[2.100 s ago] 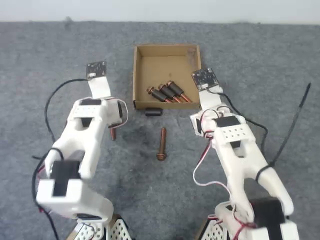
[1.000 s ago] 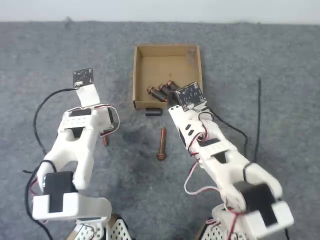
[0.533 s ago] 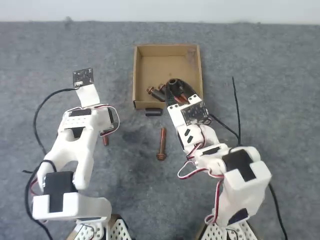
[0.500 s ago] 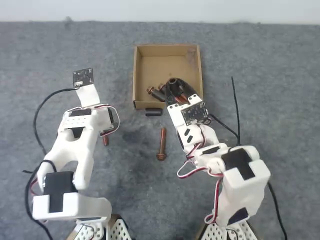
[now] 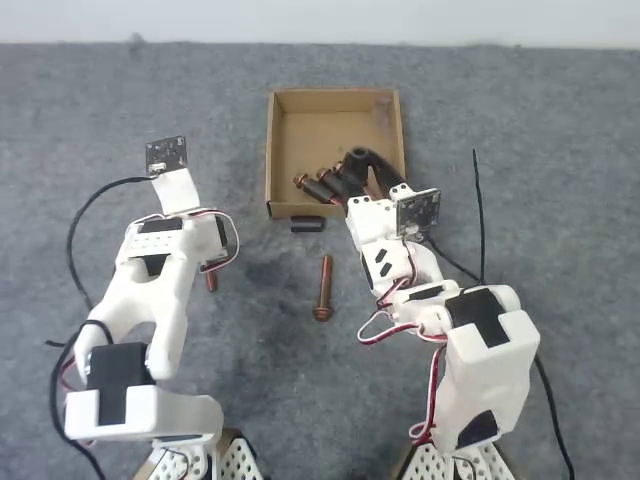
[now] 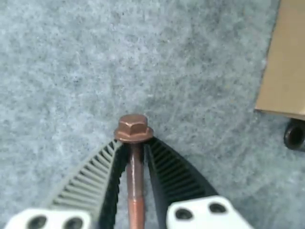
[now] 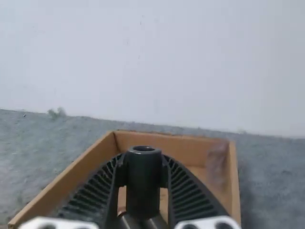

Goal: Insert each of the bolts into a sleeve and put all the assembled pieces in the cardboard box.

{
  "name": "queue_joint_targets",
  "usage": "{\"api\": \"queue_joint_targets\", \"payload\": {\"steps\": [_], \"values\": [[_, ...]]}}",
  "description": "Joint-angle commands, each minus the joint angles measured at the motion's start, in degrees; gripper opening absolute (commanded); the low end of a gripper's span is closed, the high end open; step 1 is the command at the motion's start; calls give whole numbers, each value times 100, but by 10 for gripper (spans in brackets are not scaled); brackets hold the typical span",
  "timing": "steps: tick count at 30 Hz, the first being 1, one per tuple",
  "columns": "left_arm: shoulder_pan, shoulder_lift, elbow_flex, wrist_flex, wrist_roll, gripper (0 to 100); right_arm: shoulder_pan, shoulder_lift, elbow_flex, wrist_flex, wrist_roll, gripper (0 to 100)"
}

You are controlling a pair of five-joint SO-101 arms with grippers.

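Boxed assemblies (image 5: 322, 188) partly behind right gripper (image 5: 358, 158)

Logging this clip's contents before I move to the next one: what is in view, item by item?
box: 1, brown cardboard, far middle of the carpet
assembled pieces: at least 2, black with copper, in the box by its near wall, partly behind the right hand
loose sleeve: 1, black, on the carpet just outside the box's near wall
loose bolt: 1, copper, on the carpet between the arms
held bolt: 1, copper, in the left hand
held sleeve: 1, black, in the right hand, over the box
carpet: 1, grey, covers the table
wall: 1, white, behind the table
left hand: 1, dark fingers, shut on the held bolt
right hand: 1, dark fingers, shut on the held sleeve
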Motion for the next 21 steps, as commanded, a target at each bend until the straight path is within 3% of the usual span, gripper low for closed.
{"api": "queue_joint_targets", "payload": {"steps": [1, 12, 21], "values": [[0, -378, -13, -141, -79, 12, 75, -470, -62, 374, -765, 6], [9, -378, -13, -141, -79, 12, 84, -1218, 1090, 435, -993, 6], [9, -378, -13, -141, -79, 12, 101, -1270, 2435, -1200, -958, 6]]}}
